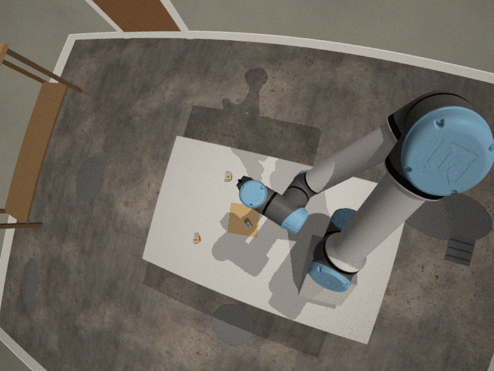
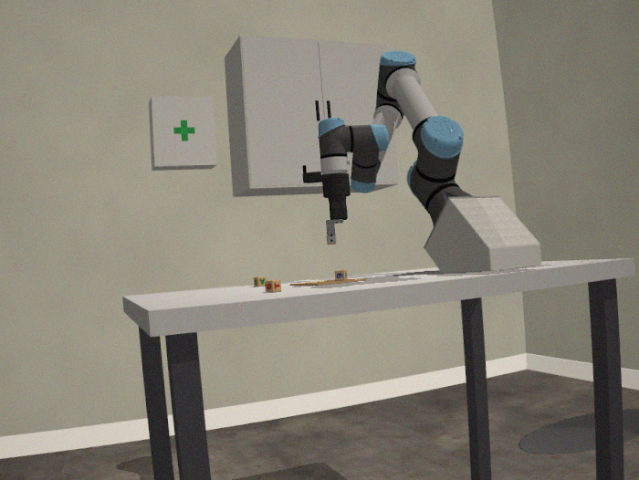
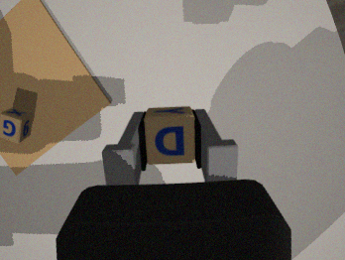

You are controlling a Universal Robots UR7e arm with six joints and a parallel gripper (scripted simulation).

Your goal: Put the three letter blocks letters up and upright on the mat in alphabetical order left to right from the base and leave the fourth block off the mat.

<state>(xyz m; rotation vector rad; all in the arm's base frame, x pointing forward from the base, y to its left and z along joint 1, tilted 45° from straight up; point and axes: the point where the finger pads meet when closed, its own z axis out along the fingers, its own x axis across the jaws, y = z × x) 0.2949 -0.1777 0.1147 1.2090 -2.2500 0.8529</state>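
Note:
My gripper (image 2: 330, 240) (image 3: 170, 128) is shut on a wooden block (image 3: 170, 145) with a blue D on its upper face. It holds the block high above the table, beside the mat in the wrist view. The tan square mat (image 1: 235, 228) (image 2: 306, 284) (image 3: 42, 47) lies on the table. A block with a blue G on top (image 1: 248, 224) (image 2: 340, 276) (image 3: 10, 127) sits on the mat. A block with green marks (image 1: 228, 175) (image 2: 259, 281) and a block with red marks (image 1: 196, 239) (image 2: 273, 286) lie off the mat; their top characters are too small to read.
The white table (image 1: 175, 191) (image 2: 216, 304) carries the arm's grey base (image 1: 323, 290) (image 2: 490, 232) on the side away from the green-marked and red-marked blocks. The arm's shadow falls over part of the mat. A wall cabinet (image 2: 284, 113) shows behind the arm.

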